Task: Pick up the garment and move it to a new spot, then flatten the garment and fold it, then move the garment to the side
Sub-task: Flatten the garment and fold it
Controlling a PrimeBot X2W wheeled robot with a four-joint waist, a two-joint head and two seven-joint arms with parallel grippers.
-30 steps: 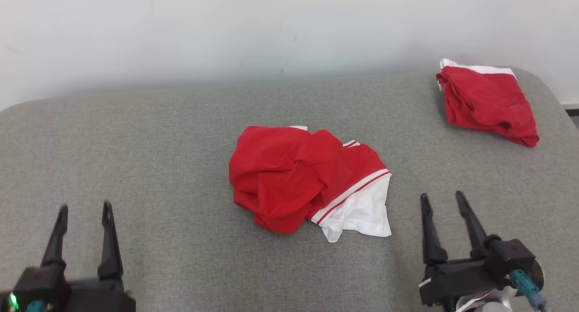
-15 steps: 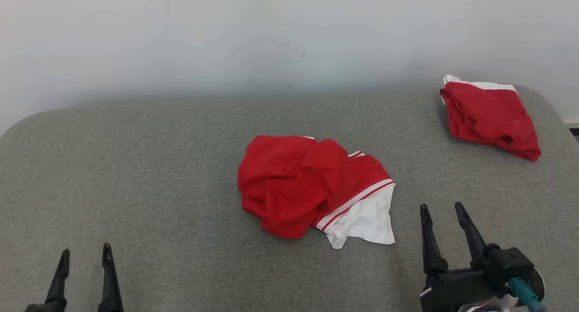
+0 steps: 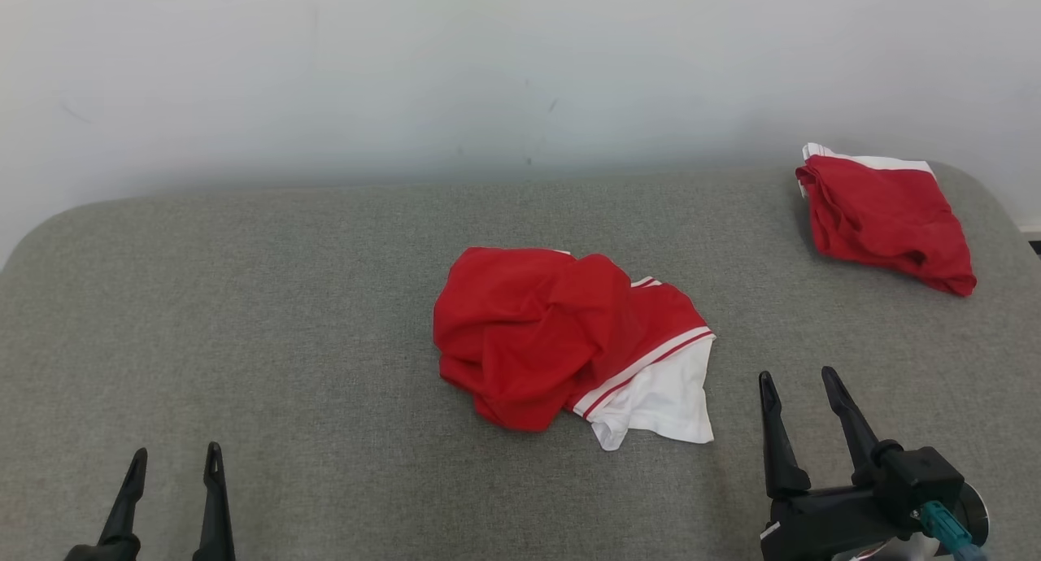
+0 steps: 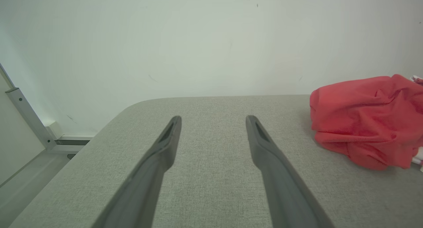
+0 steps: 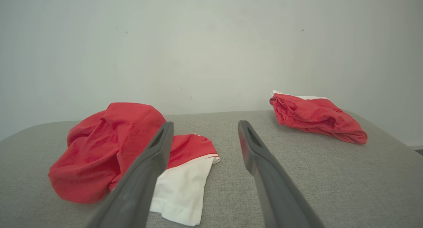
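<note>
Grey fabric-topped desk [image 3: 285,301] takes up most of my head cam, pale wall [image 3: 407,73] behind it. The garment [image 3: 537,333], red w/ a white striped end, sits crumpled in a heap approx mid-desk, neither flattened nor folded. A second red piece [image 3: 886,219] lies roughly folded at the far right corner, well apart from it. My right pincer [image 3: 796,372] is released w/ nothing in it, near the heap's white end but not touching. My left pincer [image 3: 176,449] is also released & empty, well off to the left. My read: no step done on this garment. Pick-up, relocation, flattening, fold & move aside are all left. Right arm looks closest for the first grab.
</note>
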